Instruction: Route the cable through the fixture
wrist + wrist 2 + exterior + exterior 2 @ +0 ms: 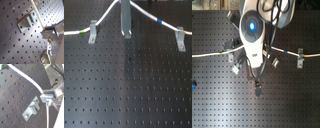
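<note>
Gripper (45, 96) is pinched shut on the cable (144, 13), lifting its middle above the black pegboard (129, 90). From there the white cord slopes down both ways in the first exterior view, w/ green band by the left clip (93, 31), blue band near the right clip (180, 38). Part of the gripper hangs btwn them.

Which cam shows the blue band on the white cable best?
The first exterior view: the short blue band on the thin white cable sits clear, left of the first exterior view's right grey metal clip. The second exterior view shows it less sharply; neither wrist view shows it.
</note>
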Robot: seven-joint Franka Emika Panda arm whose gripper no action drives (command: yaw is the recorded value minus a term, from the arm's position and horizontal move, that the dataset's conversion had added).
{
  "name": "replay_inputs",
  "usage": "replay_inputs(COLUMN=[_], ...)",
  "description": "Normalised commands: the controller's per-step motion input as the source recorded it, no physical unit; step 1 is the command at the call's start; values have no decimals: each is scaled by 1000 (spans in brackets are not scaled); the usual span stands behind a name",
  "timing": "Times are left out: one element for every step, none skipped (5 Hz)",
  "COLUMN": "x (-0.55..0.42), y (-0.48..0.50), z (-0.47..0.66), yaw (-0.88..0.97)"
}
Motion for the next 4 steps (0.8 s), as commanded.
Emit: replay_inputs(x=[-157,9,2,-140], y=[212,-27,6,79], z=[274,96,139,192], yaw=[-425,-428,-234,17])
